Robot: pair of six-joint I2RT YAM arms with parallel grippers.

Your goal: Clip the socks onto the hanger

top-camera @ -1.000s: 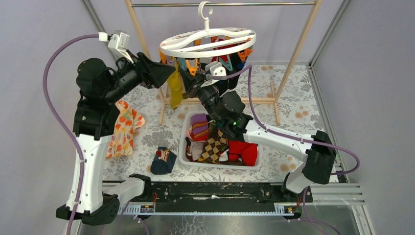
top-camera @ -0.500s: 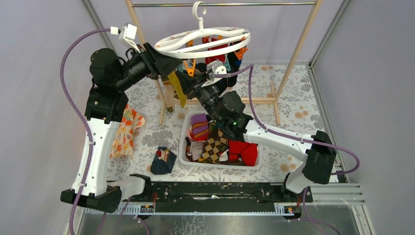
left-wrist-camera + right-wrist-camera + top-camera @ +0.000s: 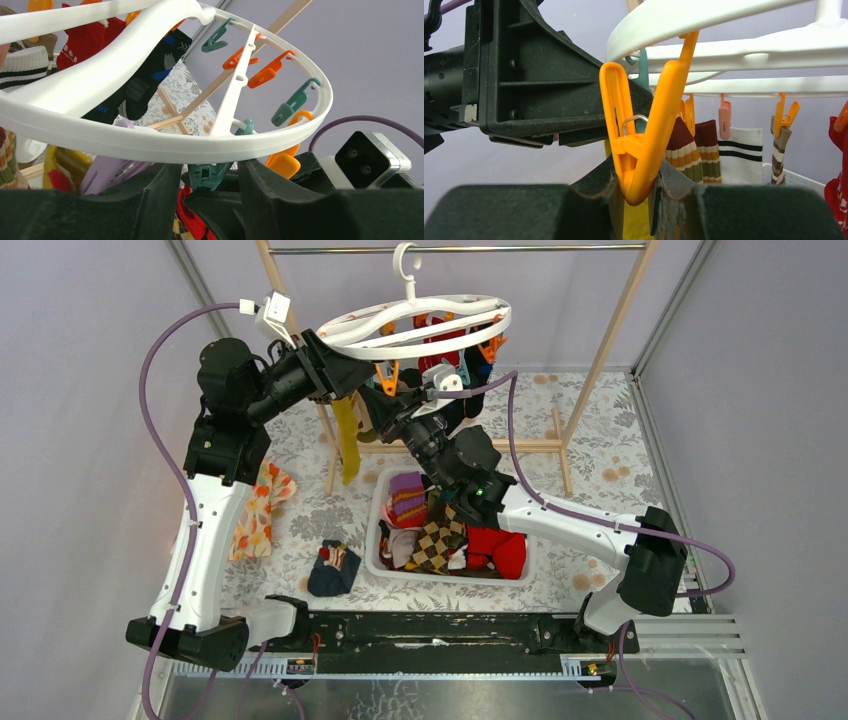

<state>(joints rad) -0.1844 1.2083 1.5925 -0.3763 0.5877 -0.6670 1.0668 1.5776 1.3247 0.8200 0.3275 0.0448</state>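
1. Shifted slightly toward 9 o'clock, hanger (image 3: 150, 142) hangs from rod (image 3: 450, 248), at 12 o'clock in the top view.
2. Left gripper (image 3: 210, 187), lowered beneath its rim, part open astride teal clip (image 3: 209, 176).
3. Right gripper (image 3: 636, 197) clamped on orange clip (image 3: 639, 145).
4. Socks (image 3: 440, 535) in bin (image 3: 372, 540), at 6 o'clock from hanger.

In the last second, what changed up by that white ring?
The left gripper dipped and pushed in under the hanger, jaws narrowing around a teal clip; the hanger swung slightly left. The right gripper stayed clamped on an orange clip.
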